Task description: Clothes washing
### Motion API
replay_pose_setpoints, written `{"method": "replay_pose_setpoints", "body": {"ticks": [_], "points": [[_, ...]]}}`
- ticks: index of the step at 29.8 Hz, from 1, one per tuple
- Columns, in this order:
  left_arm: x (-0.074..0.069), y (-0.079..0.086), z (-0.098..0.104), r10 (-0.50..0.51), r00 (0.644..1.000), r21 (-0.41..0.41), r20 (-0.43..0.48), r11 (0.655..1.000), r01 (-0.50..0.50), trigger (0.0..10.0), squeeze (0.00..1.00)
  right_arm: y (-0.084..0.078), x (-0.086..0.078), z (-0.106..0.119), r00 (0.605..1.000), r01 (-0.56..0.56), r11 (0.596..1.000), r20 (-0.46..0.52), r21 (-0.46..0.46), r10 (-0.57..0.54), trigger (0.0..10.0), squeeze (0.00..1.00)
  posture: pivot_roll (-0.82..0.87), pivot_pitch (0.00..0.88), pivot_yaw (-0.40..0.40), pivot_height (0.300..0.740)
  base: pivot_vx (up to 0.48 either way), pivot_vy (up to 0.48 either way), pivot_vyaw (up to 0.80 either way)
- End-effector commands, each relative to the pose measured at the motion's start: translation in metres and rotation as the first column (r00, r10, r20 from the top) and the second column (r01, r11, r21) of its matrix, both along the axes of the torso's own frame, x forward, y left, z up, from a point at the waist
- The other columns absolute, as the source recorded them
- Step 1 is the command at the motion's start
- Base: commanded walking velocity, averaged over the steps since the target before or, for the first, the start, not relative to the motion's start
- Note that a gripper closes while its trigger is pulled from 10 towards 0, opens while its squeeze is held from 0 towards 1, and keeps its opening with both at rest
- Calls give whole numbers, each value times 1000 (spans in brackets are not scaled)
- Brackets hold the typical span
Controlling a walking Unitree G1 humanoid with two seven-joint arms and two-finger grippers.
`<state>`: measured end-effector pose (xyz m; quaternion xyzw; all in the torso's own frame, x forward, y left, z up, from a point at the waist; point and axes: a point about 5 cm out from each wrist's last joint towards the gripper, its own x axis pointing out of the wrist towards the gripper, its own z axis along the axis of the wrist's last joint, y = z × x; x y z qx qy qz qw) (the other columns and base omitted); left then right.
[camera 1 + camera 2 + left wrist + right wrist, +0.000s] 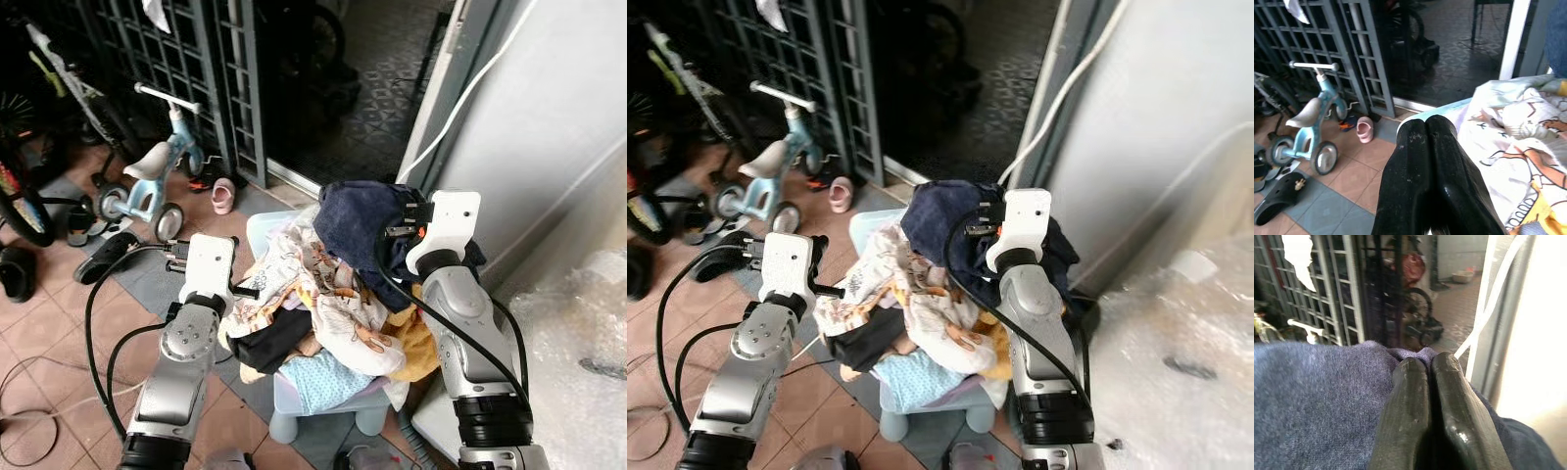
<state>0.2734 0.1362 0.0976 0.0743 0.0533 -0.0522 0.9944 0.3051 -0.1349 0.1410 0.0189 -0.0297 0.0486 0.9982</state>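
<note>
Left gripper point(1426, 128): fingers pressed together, empty, beside the laundry stool point(263, 227).
Clothes pile point(328, 304): heaped, overflowing the stool.
Right gripper point(1427, 369): fingers together against the navy garment point(358, 223); already grips it between them.

Entrance porch or yard of a family home, tiled in terracotta and grey squares point(59, 323). Told by a child's pale blue balance bike with a white saddle point(152, 176), a small pink rubber clog point(223, 196), black sandals point(106, 257), adult bicycles point(24, 186) against a dark metal grille gate point(176, 59), a pale blue plastic stool point(323, 397) heaped with mixed laundry point(333, 294), and a white wall point(558, 108).
</note>
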Motion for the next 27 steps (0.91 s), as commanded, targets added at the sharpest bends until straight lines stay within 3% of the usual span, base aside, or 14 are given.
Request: {"method": "replay_pose_setpoints", "body": {"ticks": [1,6,27], "points": [[1,0,0,-2,1000,10,0,1000,2,10000,0,-1,2,3,1000,10,1000,12,-5,-10,10000,0,-32,0,-13,740,0,0,-750],[1,-1,0,-5,1000,8,2,1000,5,10000,0,-1,1,1,1000,9,1000,18,-13,-9,10000,0,-31,0,-11,740,-100,0,-83],[3,0,1,-1,1000,11,6,1000,1,10000,0,2,4,-1,1000,0,1000,15,-14,0,10000,0,-24,0,-17,740,-331,0,0]]}}
